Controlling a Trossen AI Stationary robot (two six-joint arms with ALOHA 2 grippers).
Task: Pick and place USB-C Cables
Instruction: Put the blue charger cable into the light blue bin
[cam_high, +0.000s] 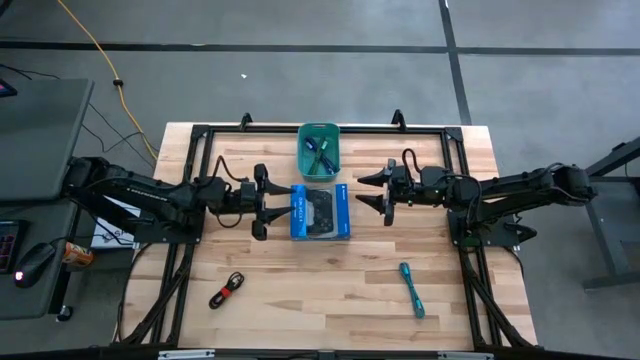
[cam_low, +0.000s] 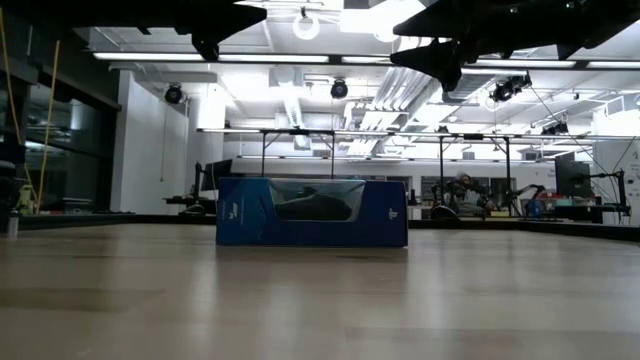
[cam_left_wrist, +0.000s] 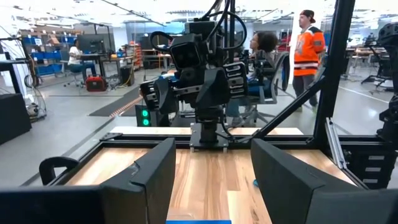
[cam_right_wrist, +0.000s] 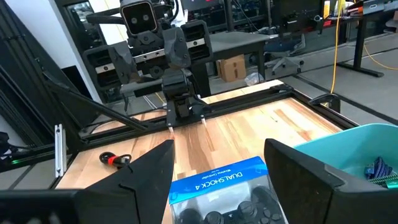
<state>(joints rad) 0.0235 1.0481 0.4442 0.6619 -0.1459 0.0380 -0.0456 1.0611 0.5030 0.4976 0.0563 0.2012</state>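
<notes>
Two cables, a dark blue one and a green one (cam_high: 318, 152), lie inside the teal bin (cam_high: 304, 160); their ends (cam_right_wrist: 379, 169) show in the right wrist view. The black cable with a red band (cam_high: 228, 290) lies flat on the table near its near-left part, also the black cable (cam_right_wrist: 115, 159). The teal cable (cam_high: 412, 290) lies flat toward the near right. My left gripper (cam_high: 260, 202) hovers open, left of the blue controller box (cam_high: 320, 211). My right gripper (cam_high: 385, 193) hovers open, right of that box. Neither holds anything.
The blue controller box (cam_low: 312, 212) stands on the table's middle between both grippers, with the teal bin just beyond it toward the far edge. A black metal frame (cam_high: 200, 135) runs around the table. People stand and sit in the room beyond (cam_left_wrist: 306, 43).
</notes>
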